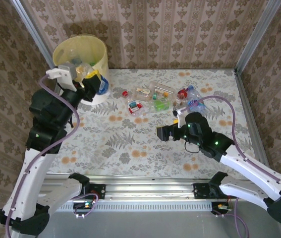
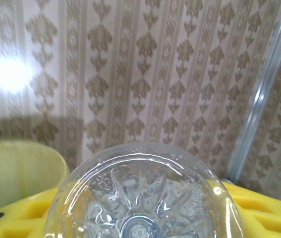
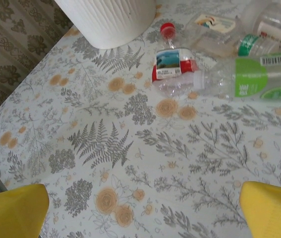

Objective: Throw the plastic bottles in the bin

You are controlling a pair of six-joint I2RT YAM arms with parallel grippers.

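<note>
My left claw (image 1: 94, 82) was closed partway on a clear bottle (image 2: 140, 193), whose moulded base bulged out between the yellow fingers (image 2: 259, 208), and I held it up at the near rim of the bin (image 1: 79, 49), not out over the middle. That was where I judged the trouble lay. From my left wrist the pale inside of the bin sat low and off to the left, so if I let go there the bottle might have clipped the liner-wrapped rim and tumbled down the outside onto the table (image 1: 130, 148). It might also have bounced off the bottles already in the bin (image 1: 81, 67), which lay against the near wall. I thought I needed to reach further in before letting go. My right claw (image 1: 162, 133) hung spread wide and empty above bare cloth. The heap of bottles on the table (image 1: 155, 96) lay just beyond it, between it and the back wall. Nearest were a crushed red-capped bottle (image 3: 172, 69) beside the foot of the bin and a green-labelled bottle (image 3: 249, 77) touching it. They lay so tightly together that closing on one could well have nudged its neighbours.
</note>
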